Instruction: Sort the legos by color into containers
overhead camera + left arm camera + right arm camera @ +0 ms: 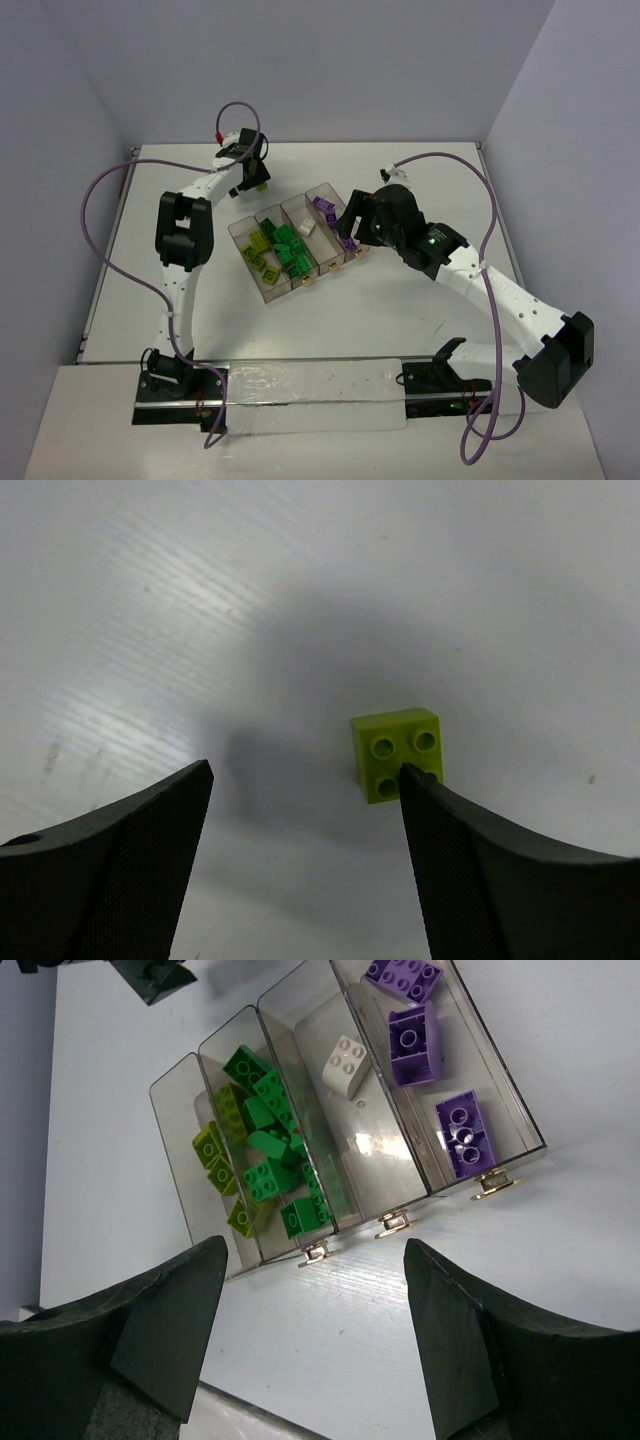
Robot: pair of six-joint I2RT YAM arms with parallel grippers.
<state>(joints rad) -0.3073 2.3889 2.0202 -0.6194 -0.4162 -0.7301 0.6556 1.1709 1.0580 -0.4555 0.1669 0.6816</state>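
Bright even light, soft shadows, mild glare.

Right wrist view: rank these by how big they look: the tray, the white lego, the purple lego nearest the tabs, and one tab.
1. tray
2. purple lego and white lego: the purple looks slightly bigger but sits nearer the camera, so I leave them unranked
3. tab, smallest

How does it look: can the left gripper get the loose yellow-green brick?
Probably yes. The left gripper hangs open above the brick, with nothing between. But the brick lies off centre, under one fingertip, so a small sideways shift seems needed.
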